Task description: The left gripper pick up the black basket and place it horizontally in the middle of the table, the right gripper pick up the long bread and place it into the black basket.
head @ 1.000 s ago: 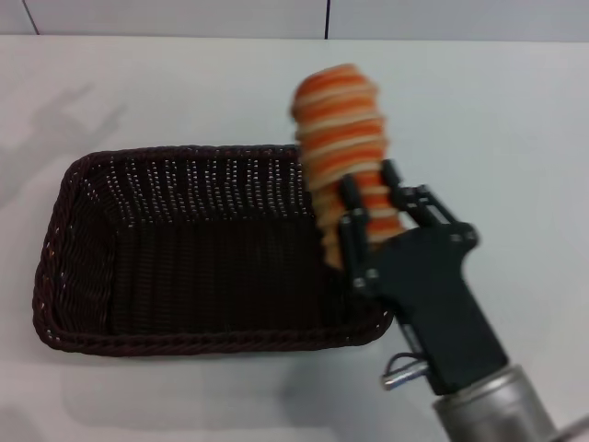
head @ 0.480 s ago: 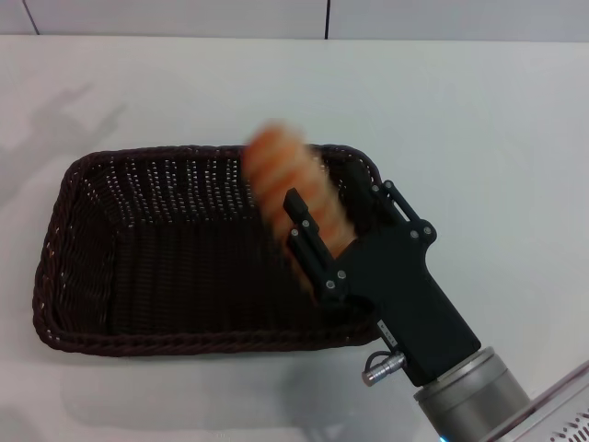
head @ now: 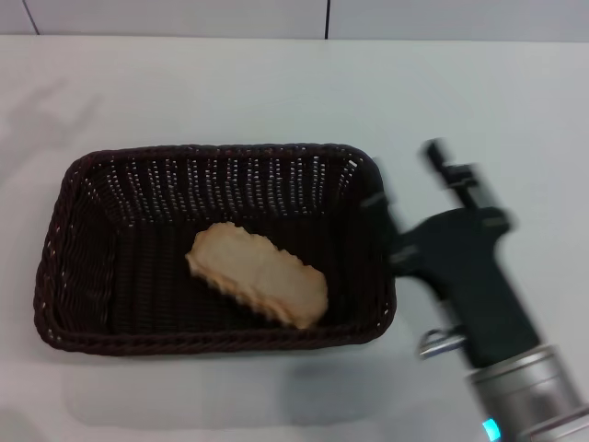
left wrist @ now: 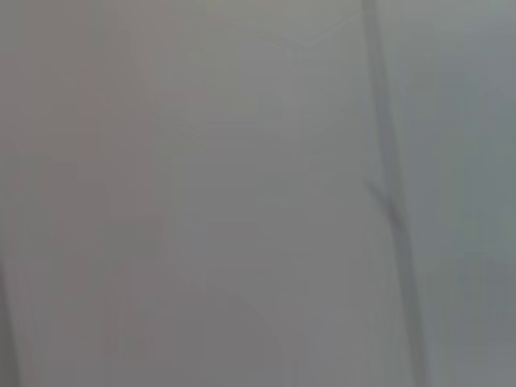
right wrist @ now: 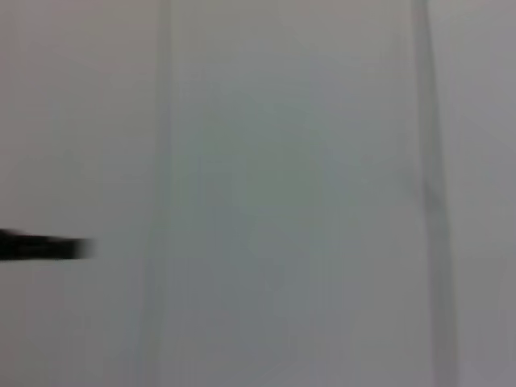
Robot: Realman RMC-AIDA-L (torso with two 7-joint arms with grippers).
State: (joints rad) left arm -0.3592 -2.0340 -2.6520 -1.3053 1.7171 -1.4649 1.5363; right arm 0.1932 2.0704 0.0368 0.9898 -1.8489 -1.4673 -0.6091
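Note:
The long bread [head: 259,273] lies inside the black basket [head: 83,184] in the head view, pale tan underside up, slanted across the basket floor. The basket stands lengthwise across the middle of the white table [head: 479,101]. My right gripper [head: 409,180] is just past the basket's right end, above the table, open and empty, blurred by motion. One of its fingertips [right wrist: 40,247] shows as a dark tip in the right wrist view. The left gripper is out of view; the left wrist view shows only a plain grey surface.
The table runs to a back wall with dark seams [head: 328,18]. Bare white tabletop lies on all sides of the basket.
The right gripper carried the bread over the basket, let it go and drew back to the right. The bread now lies upside down in the basket.

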